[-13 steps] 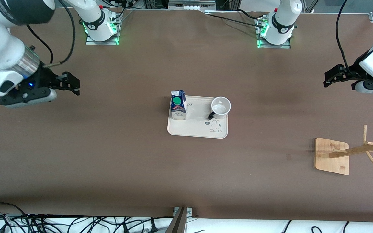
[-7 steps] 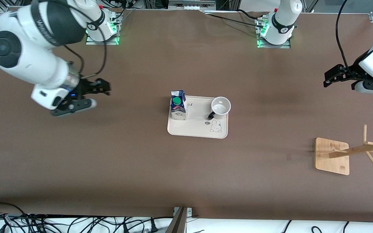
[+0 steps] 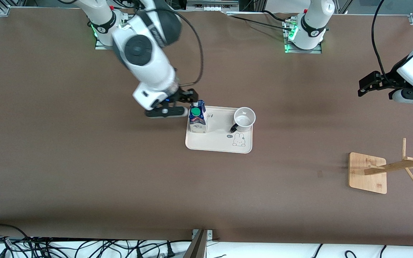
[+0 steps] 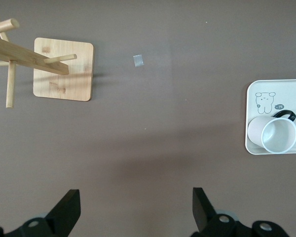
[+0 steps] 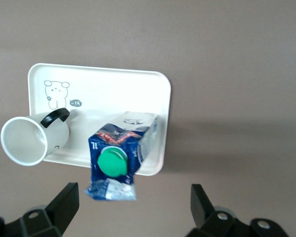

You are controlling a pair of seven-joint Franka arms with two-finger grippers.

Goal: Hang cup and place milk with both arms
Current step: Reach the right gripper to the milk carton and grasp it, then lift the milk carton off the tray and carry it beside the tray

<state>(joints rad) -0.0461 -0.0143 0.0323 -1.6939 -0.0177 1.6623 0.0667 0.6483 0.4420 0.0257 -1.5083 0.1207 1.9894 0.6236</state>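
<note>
The milk [image 3: 197, 116], a blue and white carton with a green cap, stands on the white tray [image 3: 218, 145] at the end toward the right arm. The white cup [image 3: 244, 119] with a black handle stands upright at the tray's end toward the left arm. My right gripper [image 3: 188, 104] is open well above the carton's height and still short of it, touching nothing. In the right wrist view the milk [image 5: 119, 153] sits just ahead of the gripper [image 5: 133, 207], not between the fingers, with the cup [image 5: 32, 138] beside it. My left gripper [image 3: 363, 86] waits open over bare table near the left arm's end.
A wooden cup rack [image 3: 368, 173] with angled pegs stands toward the left arm's end, nearer the front camera than the tray. The left wrist view shows the rack [image 4: 63, 76], the cup [image 4: 278, 136] on the tray [image 4: 286, 91] and brown table. Cables lie along the front edge.
The right arm has swung in from its end of the table toward the milk carton, gripper still open. The left arm, cup, milk and tray have not moved.
</note>
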